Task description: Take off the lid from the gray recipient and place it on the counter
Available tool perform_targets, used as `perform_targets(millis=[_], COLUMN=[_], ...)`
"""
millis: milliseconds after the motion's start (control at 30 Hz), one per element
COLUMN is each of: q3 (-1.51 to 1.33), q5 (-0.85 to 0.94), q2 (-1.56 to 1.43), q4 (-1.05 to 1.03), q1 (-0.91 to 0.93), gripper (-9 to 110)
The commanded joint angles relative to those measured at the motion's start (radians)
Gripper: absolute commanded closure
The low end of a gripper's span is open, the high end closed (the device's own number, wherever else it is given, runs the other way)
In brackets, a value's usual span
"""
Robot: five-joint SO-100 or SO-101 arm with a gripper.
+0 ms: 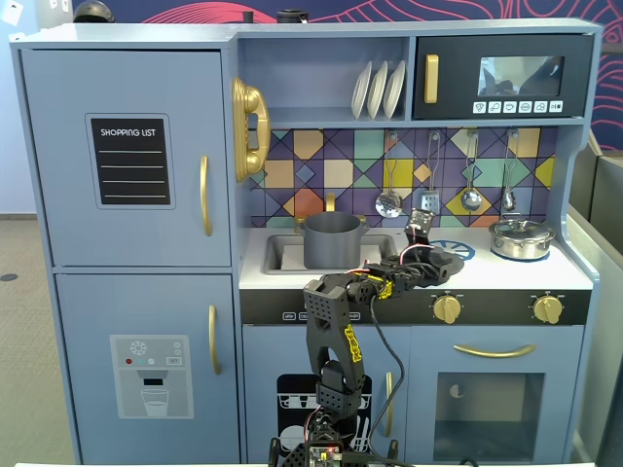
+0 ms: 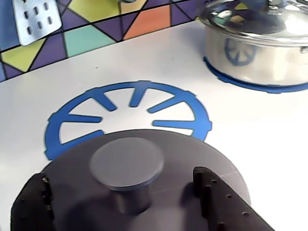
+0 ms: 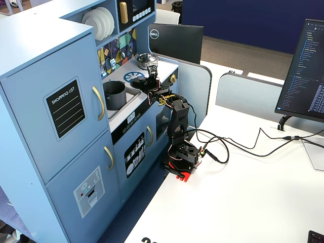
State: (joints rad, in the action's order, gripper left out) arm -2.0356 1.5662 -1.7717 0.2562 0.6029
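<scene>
The dark gray lid (image 2: 192,159) lies flat on the pale counter (image 2: 260,144), covering the near edge of the printed blue burner circle (image 2: 130,96). My gripper (image 2: 120,175) is open over it. One black finger stands on each side of the centre knob (image 2: 126,161), with a gap between each finger and the knob. In a fixed view the gray recipient (image 1: 333,239) stands uncovered in the sink, to the left of the gripper (image 1: 425,255) and the lid (image 1: 446,261). The other fixed view shows the same open pot (image 3: 115,94) and the gripper (image 3: 150,83).
A shiny silver pot (image 2: 260,43) with its own lid sits on a second burner at the right of the counter (image 1: 521,236). Utensils hang on the tiled back wall (image 1: 389,199). Brass stove knobs (image 1: 447,308) line the front edge.
</scene>
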Motion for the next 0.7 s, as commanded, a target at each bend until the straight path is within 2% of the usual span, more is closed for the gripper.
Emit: perform_targets(millis=[0,100,200,333,467,533,667], q3=[0.034,0.074,0.130,0.152,0.133,0.086,-0.163], q5=[-0.021,-0.026,-0.026,-0.029,-0.061,-0.054,-0.041], q2=[-0.086,-0.152,-0.275,-0.488,-0.726,-0.831,-1.037], q4=[-0.002,-0.025,-0.163,-0.463,-0.922,-1.126,-1.236], q1=[0.002,-0.023,-0.055,-0.092,-0.173,-0.242,-0.368], gripper=[69,72,75,82,96,98,101])
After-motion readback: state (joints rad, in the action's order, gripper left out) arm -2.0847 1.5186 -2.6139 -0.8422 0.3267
